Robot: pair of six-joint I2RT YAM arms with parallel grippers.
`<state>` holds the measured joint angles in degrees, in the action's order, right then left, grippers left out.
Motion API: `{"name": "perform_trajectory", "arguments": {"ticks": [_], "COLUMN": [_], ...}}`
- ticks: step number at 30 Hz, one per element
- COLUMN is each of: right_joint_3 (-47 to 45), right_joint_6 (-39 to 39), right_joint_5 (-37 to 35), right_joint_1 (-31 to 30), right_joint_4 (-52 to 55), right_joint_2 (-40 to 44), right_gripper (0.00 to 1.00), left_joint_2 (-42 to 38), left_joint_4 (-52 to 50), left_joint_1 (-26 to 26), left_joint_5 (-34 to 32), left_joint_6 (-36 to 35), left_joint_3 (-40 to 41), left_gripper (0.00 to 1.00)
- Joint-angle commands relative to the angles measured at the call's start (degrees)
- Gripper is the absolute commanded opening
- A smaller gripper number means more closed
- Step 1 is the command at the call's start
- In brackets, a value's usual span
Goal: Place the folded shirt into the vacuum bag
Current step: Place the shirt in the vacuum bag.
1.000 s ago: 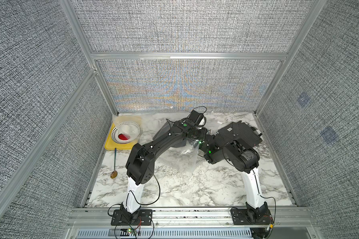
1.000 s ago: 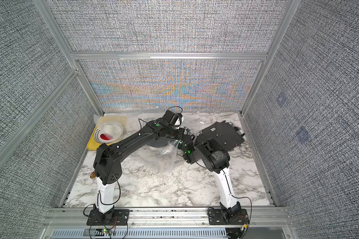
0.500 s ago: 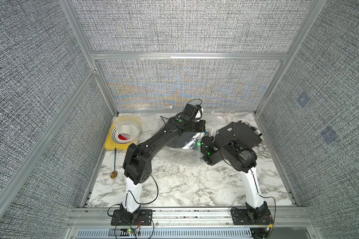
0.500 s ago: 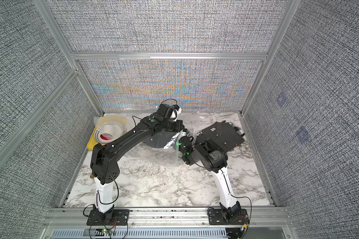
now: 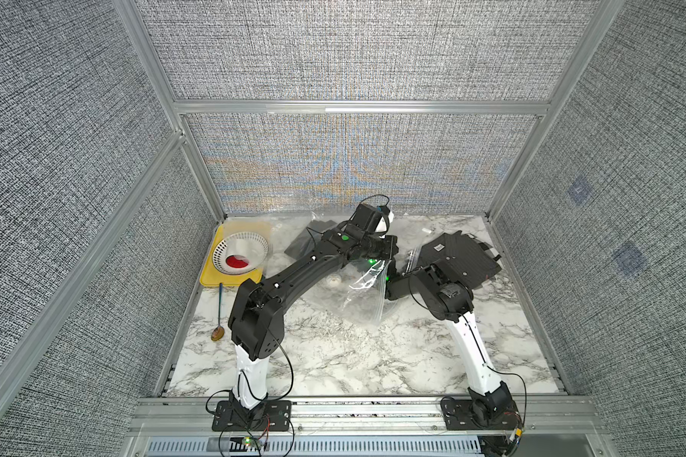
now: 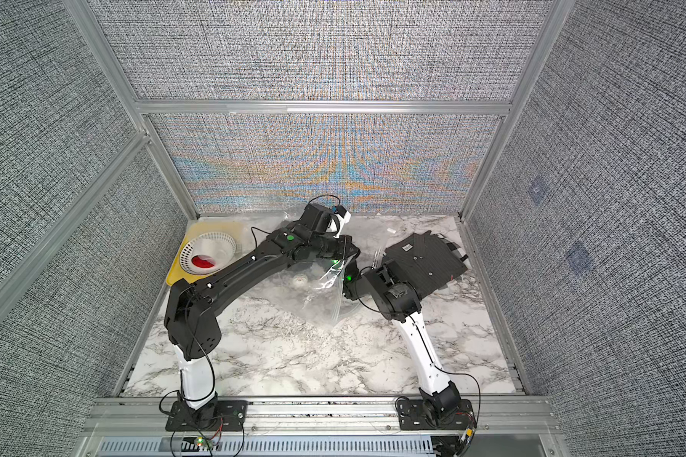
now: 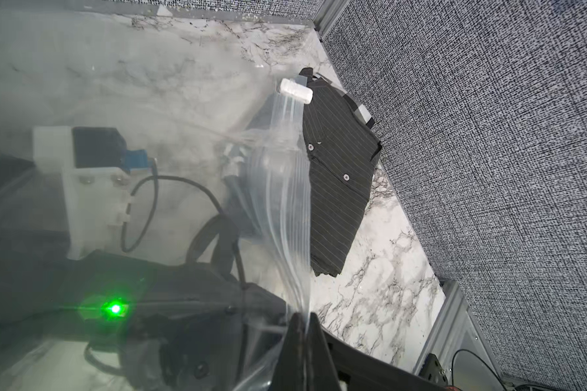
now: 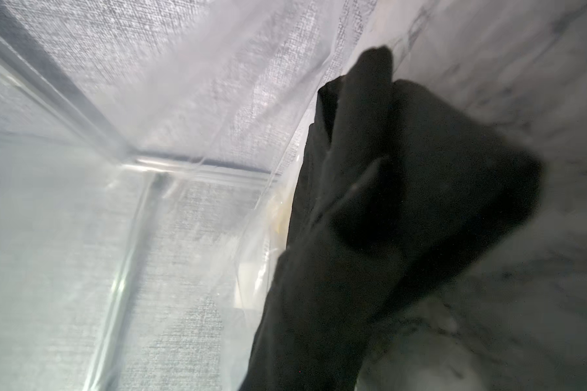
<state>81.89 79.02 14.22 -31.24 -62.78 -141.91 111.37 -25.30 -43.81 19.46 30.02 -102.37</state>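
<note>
The right claw reaches in through the raised mouth of the bag [image 5: 365, 292], a clear, crinkly film that spreads over the middle and far tabletop [image 5: 333, 364] and carries a small round white valve [image 5: 333, 281]. The left claw [image 7: 302, 325] is pinching the bag's ribbed zip strip, which runs taut up to a white slider [image 7: 295, 91]. The right claw [image 8: 387, 84] has film all around it; whether anything is caught between its fingers cannot be told.

A garment [image 5: 458, 257] lies flat on the tabletop at far right, outside the bag. It is a dark, pinstriped cloth with pale buttons, folded to a rough rectangle. The right arm's elbow hangs over its near edge.

At far left a yellow tray [image 5: 210, 279] holds a white slotted basket [image 5: 254, 239] with something red in it. A spoon [image 5: 219, 312] lies just near of the tray. The left arm crosses over the bag's left half, hiding part of it.
</note>
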Motion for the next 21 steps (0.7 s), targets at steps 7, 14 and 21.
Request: {"name": "perform_trajectory", "arguments": {"ticks": [7,14,21], "right_joint_3": [13.0,27.3,48.4], "right_joint_6": [0.5,-1.0,-2.0], "right_joint_5": [0.8,3.0,6.0], "right_joint_1": [-1.0,-1.3,-1.3], "right_joint_4": [8.6,16.8,27.3], "right_joint_2": [-5.9,-12.9,-24.1], "right_gripper": [0.00,0.00,0.00], "left_joint_2": [-0.6,-1.0,-0.4], "left_joint_4": [2.7,1.5,-0.6], "left_joint_1": [-0.8,-0.8,0.0], "left_joint_5": [1.2,-1.2,-8.9], "left_joint_6": [0.0,-1.0,-3.7], "left_joint_3": [-0.1,0.8,0.8], "left_gripper": [0.00,0.00,0.00]}}
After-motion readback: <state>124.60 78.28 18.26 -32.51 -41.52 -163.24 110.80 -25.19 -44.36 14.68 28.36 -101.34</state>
